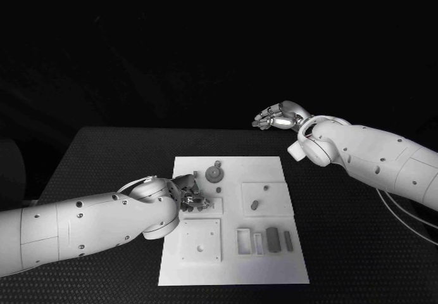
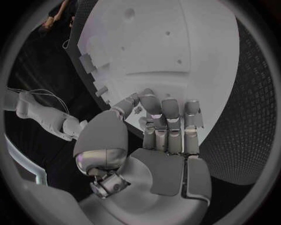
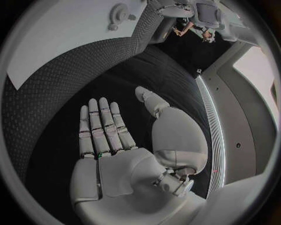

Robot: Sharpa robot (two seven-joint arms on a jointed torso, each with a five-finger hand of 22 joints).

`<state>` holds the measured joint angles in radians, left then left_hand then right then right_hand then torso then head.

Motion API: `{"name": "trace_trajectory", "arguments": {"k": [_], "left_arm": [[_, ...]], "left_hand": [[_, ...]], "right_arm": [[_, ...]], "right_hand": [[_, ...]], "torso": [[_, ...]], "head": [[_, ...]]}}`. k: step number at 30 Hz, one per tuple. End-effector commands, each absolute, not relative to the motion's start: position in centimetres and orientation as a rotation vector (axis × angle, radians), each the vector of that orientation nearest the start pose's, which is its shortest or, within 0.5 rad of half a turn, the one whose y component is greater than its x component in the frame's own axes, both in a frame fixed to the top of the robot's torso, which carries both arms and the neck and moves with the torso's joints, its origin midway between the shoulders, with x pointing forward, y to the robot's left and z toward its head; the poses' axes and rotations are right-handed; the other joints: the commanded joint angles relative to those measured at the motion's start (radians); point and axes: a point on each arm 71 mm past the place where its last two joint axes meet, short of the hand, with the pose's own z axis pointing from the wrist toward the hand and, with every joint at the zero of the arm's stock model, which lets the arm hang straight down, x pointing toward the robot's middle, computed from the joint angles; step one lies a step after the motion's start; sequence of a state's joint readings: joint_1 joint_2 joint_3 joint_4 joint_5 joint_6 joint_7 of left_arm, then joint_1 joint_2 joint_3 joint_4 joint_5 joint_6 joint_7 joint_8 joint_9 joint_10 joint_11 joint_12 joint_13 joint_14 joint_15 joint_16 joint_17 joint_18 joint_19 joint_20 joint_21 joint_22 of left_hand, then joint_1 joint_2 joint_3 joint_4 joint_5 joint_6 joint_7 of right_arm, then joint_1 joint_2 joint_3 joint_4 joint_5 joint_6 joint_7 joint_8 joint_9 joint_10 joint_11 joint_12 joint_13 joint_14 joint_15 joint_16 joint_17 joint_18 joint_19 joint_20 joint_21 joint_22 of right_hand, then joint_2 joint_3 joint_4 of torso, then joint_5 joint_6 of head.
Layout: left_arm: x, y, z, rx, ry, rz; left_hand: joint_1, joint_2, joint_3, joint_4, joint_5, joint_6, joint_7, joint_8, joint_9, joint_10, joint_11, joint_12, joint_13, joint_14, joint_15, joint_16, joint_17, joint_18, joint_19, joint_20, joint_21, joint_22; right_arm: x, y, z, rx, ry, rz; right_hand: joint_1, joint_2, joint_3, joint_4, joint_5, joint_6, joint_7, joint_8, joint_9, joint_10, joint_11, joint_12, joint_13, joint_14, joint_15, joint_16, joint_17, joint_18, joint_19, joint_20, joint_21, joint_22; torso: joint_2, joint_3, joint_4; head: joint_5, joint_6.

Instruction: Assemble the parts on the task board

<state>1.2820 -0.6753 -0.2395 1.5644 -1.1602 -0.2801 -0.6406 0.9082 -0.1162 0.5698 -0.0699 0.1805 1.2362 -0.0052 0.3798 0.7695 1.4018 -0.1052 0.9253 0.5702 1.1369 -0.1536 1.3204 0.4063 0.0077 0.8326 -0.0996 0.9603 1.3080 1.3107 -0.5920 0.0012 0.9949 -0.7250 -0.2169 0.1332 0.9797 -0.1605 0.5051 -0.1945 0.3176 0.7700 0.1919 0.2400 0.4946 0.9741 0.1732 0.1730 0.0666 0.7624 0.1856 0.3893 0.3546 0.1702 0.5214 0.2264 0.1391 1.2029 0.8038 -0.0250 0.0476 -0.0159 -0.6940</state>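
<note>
The white task board (image 1: 274, 266) lies in the middle of the black table. On it sit a round toothed part (image 1: 214, 174), a small peg (image 1: 254, 204) and two dark bars (image 1: 273, 239) near the right side. My left hand (image 1: 188, 193) rests over the board's left edge. Its fingers (image 2: 168, 122) lie straight and side by side above the board (image 2: 175, 37), the thumb beside them, and I see nothing held. My right hand (image 1: 278, 116) hovers beyond the board's far right corner with its fingers (image 3: 102, 126) spread flat past the table's far edge and nothing in them.
A raised square plate (image 1: 200, 239) and a slotted frame (image 1: 246, 240) occupy the board's near half, and a plate with a small peg on it sits mid-right. Black table mat (image 1: 365, 253) surrounds the board. The toothed part (image 3: 120, 11) also appears on the board in the right wrist view.
</note>
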Motion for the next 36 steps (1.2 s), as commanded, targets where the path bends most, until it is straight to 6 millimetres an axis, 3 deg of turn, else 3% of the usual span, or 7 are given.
{"name": "trace_trajectory", "arguments": {"k": [1, 9, 11, 28, 32, 36], "left_arm": [[46.0, 14.2, -23.8, -0.190, 2.098, -0.366], [46.1, 14.4, -23.7, -0.205, 2.079, -0.374], [46.1, 14.4, -23.7, -0.205, 2.079, -0.374], [45.9, 15.2, -23.7, -0.233, 2.088, -0.378], [45.8, 15.6, -23.7, -0.242, 2.096, -0.377], [45.7, 15.6, -23.7, -0.264, 2.105, -0.391]], "left_hand": [[-0.016, -0.034, -0.001, 0.021, -0.032, -0.003, 0.002, 0.005, -0.005, 0.000, 0.004, 0.003, 0.002, -0.005, -0.005, 0.007, 0.002, -0.002, 0.004, -0.146, -0.002, 0.016], [-0.025, -0.063, 0.003, 0.061, -0.057, -0.003, 0.001, 0.011, -0.007, 0.000, 0.003, 0.005, 0.005, -0.004, -0.007, 0.009, 0.004, -0.001, 0.007, -0.148, -0.003, 0.016], [-0.030, -0.082, 0.004, 0.084, -0.108, -0.004, 0.001, 0.013, -0.008, 0.000, 0.003, 0.005, 0.006, -0.004, -0.008, 0.009, 0.004, -0.001, 0.008, -0.150, -0.004, 0.016], [-0.038, -0.132, 0.007, 0.148, -0.126, -0.008, 0.001, 0.020, -0.008, -0.001, 0.002, 0.005, 0.009, -0.005, -0.009, 0.010, 0.005, 0.000, 0.010, -0.152, -0.004, 0.016], [-0.062, -0.166, -0.009, 0.176, -0.132, -0.011, 0.001, 0.023, -0.007, -0.002, 0.003, 0.004, 0.009, -0.006, -0.009, 0.011, 0.006, 0.000, 0.009, -0.151, -0.004, 0.016], [-0.073, -0.177, -0.021, 0.192, -0.132, -0.013, 0.001, 0.024, -0.006, -0.002, 0.003, 0.004, 0.010, -0.007, -0.009, 0.011, 0.006, 0.001, 0.008, -0.152, -0.004, 0.016]], "right_arm": [[59.3, -23.0, -14.0, 0.481, 1.590, 0.975], [59.3, -23.0, -14.0, 0.482, 1.589, 0.974], [59.3, -23.1, -14.0, 0.483, 1.589, 0.973], [59.3, -23.3, -14.1, 0.489, 1.578, 0.965], [59.3, -23.3, -14.2, 0.491, 1.578, 0.962], [59.3, -23.3, -14.2, 0.491, 1.578, 0.962]], "right_hand": [[0.009, 0.001, -0.003, 0.001, 0.005, -0.006, 0.000, 0.002, -0.001, 0.006, 0.000, -0.007, 0.001, -0.001, 0.007, -0.005, -0.001, -0.010, -0.004, -0.006, -0.005, 0.001], [0.010, 0.001, -0.003, 0.001, 0.004, -0.006, 0.000, 0.003, -0.002, 0.006, -0.001, -0.008, 0.001, -0.001, 0.007, -0.005, -0.001, -0.011, -0.004, -0.006, -0.006, 0.002], [0.010, 0.001, -0.004, 0.001, 0.004, -0.006, 0.000, 0.003, -0.002, 0.006, -0.001, -0.008, 0.001, -0.001, 0.007, -0.005, -0.001, -0.011, -0.004, -0.006, -0.007, 0.002], [0.010, -0.004, -0.007, 0.000, 0.006, -0.012, 0.004, 0.002, -0.005, 0.003, 0.002, -0.017, 0.001, -0.003, 0.010, -0.008, -0.002, -0.014, -0.008, -0.006, -0.015, 0.006], [0.011, -0.008, -0.007, 0.001, 0.009, -0.018, 0.006, 0.000, -0.007, 0.000, 0.004, -0.023, 0.000, -0.004, 0.011, -0.009, -0.002, -0.015, -0.008, -0.006, -0.019, 0.010], [0.011, -0.009, -0.007, 0.001, 0.010, -0.019, 0.007, 0.000, -0.008, 0.000, 0.004, -0.025, 0.000, -0.004, 0.011, -0.009, -0.003, -0.016, -0.008, -0.006, -0.020, 0.011]], "torso": [[0.000, -0.0005, 0.0002], [0.001, -0.0008, -0.0003], [0.000, -0.0011, 0.0001], [0.000, -0.0005, -0.0019], [-0.001, -0.0005, -0.0006], [0.000, 0.0009, 0.0000]], "head": [[0.000, 0.000], [-0.001, 0.000], [-0.002, 0.000], [-0.001, 0.002], [-0.001, 0.002], [-0.002, 0.004]]}}
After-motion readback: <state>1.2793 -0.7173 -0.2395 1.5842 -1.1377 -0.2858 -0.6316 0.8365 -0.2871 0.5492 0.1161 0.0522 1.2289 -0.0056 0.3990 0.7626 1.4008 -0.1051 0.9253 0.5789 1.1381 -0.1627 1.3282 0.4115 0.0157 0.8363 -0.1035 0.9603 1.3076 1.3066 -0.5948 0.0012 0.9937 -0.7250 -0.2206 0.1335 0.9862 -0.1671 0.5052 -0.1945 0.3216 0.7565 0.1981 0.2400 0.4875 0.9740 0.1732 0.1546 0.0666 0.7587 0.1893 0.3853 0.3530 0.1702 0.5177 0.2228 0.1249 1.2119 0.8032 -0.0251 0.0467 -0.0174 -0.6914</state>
